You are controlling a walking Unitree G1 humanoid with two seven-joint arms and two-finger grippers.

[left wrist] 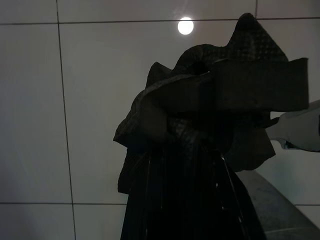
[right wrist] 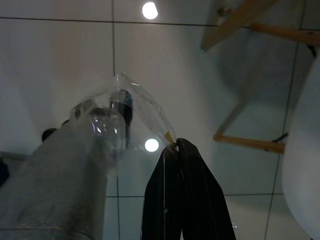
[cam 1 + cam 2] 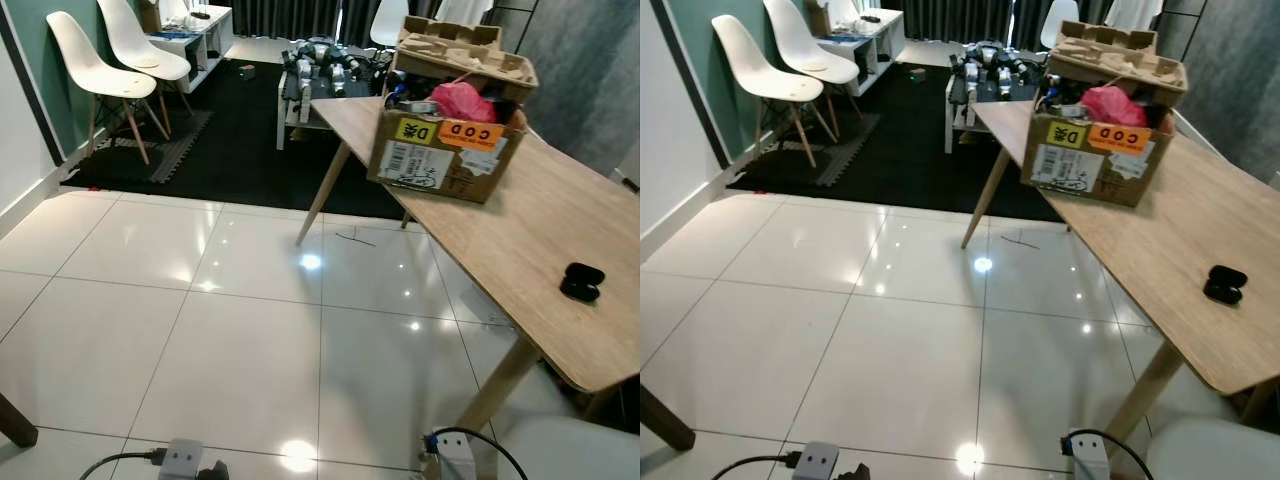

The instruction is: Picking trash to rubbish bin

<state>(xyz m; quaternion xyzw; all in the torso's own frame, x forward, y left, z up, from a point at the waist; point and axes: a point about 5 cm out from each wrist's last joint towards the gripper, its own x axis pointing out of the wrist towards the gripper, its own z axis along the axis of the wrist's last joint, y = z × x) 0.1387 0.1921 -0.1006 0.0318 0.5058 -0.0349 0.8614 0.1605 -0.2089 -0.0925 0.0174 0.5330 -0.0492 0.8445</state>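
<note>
While a dark bag (image 1: 200,145) hides the left tool, the right tool (image 2: 176,146) pinches clear plastic (image 2: 142,112).

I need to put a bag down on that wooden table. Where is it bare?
The table is bare between the cardboard box and the small black case. The far end is crowded by the box, heaped with a pink bag.

I see a light wooden table (image 3: 520,230) on angled legs to my right, standing on glossy white floor tiles (image 3: 200,320). An open brown cardboard box (image 3: 445,150) with shipping labels sits on its far end, a moulded pulp tray (image 3: 470,50) on top. A small black oval case (image 3: 581,281) lies near the table's near edge. Two white moulded chairs (image 3: 110,60) stand beside a black rug (image 3: 240,150).
</note>
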